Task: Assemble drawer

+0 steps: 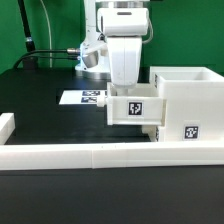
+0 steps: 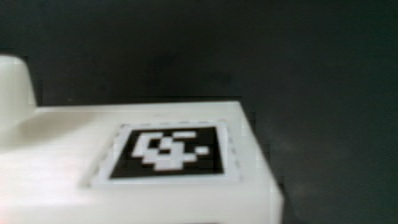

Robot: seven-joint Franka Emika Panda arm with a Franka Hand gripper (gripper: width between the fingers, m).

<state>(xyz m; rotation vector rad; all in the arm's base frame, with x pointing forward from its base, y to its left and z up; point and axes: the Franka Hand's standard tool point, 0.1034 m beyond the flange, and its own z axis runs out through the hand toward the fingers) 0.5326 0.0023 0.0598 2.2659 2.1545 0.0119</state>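
Observation:
The drawer's tall white housing stands at the exterior view's right, open on top, with a square tag low on its front. A small white tray with a black-and-white tag sticks out of the housing's left face, above the table. My gripper comes straight down onto the tray's top and is shut on it; the fingertips are hidden behind the tray. The wrist view shows a white surface with a tag at the lower left, and black table over the rest; no fingers show there. A second tray is shut in the housing, below the first.
The long low white border wall runs along the front, with a short piece at the exterior view's left. The marker board lies flat on the black table behind the tray. Cables hang at the back.

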